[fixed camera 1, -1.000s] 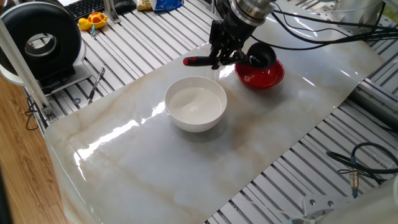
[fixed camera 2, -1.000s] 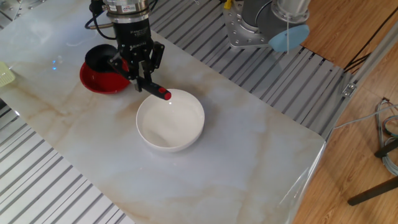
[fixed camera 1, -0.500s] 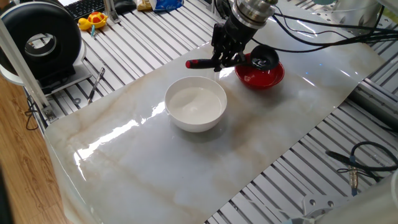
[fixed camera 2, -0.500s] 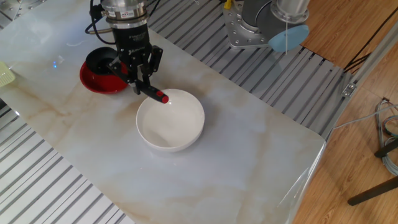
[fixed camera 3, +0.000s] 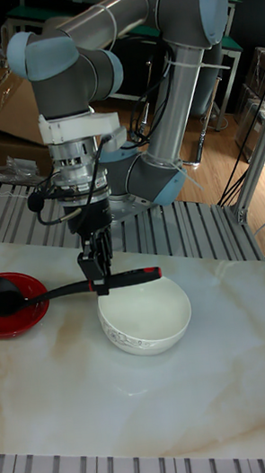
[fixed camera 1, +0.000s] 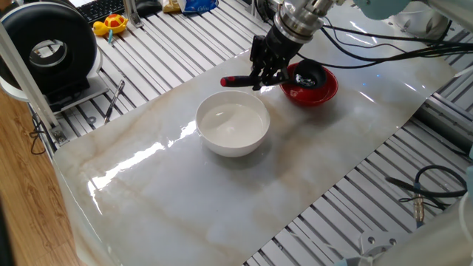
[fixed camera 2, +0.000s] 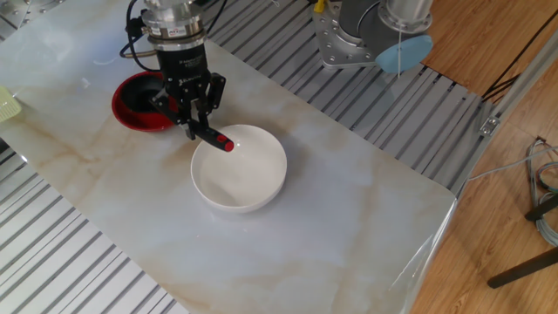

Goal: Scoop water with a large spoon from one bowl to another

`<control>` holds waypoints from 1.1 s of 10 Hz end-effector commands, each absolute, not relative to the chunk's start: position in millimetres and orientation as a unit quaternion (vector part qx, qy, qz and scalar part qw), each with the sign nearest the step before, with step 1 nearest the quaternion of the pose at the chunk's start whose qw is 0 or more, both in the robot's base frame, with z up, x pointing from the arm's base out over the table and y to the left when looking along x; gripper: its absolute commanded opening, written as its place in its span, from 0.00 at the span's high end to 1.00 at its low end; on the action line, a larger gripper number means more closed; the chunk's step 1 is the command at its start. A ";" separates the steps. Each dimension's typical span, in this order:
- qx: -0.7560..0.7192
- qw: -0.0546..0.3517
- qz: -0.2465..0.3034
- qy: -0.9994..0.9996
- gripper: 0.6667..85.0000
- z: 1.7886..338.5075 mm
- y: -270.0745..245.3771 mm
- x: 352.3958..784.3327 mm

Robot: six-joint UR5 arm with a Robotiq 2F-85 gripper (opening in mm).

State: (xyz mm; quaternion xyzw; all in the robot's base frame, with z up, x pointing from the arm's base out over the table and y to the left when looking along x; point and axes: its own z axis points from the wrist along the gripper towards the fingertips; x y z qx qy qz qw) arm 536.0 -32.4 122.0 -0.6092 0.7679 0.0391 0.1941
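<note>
My gripper [fixed camera 1: 264,72] [fixed camera 2: 193,122] [fixed camera 3: 99,279] is shut on the thin black handle of the large spoon [fixed camera 3: 62,290]. The handle lies nearly level. Its round black scoop [fixed camera 1: 309,74] [fixed camera 3: 0,300] sits in the small red bowl [fixed camera 1: 325,92] [fixed camera 2: 126,109] [fixed camera 3: 16,323]. The handle's red end [fixed camera 1: 229,81] [fixed camera 2: 225,144] [fixed camera 3: 142,275] reaches over the rim of the larger white bowl [fixed camera 1: 232,123] [fixed camera 2: 239,167] [fixed camera 3: 146,316], which stands right beside the red one. Water in either bowl is too faint to make out.
Both bowls rest on a marble sheet [fixed camera 1: 222,199] laid over a slatted metal table. A black round device [fixed camera 1: 48,52], a yellow toy [fixed camera 1: 111,26] and a pen-like tool [fixed camera 1: 114,100] lie off the sheet's left. Cables [fixed camera 1: 429,192] trail at the right, and the arm's base [fixed camera 2: 349,39] stands behind.
The gripper has turned slightly with the spoon. The scoop has sunk lower into the red bowl, and the red handle end has come lower over the white bowl's rim.
</note>
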 end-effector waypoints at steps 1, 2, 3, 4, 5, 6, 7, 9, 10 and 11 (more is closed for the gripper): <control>-0.602 0.197 0.039 0.773 0.99 120.1 -34.3 538.4; -0.600 0.203 0.044 0.773 0.99 120.0 -29.6 538.8; -0.598 0.206 0.051 0.773 0.99 120.7 -24.9 538.0; -0.597 0.207 0.053 0.773 0.99 121.0 -23.3 536.8; -0.595 0.208 0.049 0.775 0.99 119.4 -25.3 537.7; -0.594 0.208 0.049 0.775 0.99 117.2 -26.1 538.0; -0.592 0.210 0.052 0.776 0.99 116.3 -24.3 538.2; -0.591 0.211 0.054 0.777 0.99 115.1 -23.5 538.1; -0.592 0.208 0.052 0.777 0.99 113.4 -25.6 537.2; -0.592 0.206 0.051 0.777 0.99 111.2 -27.0 536.4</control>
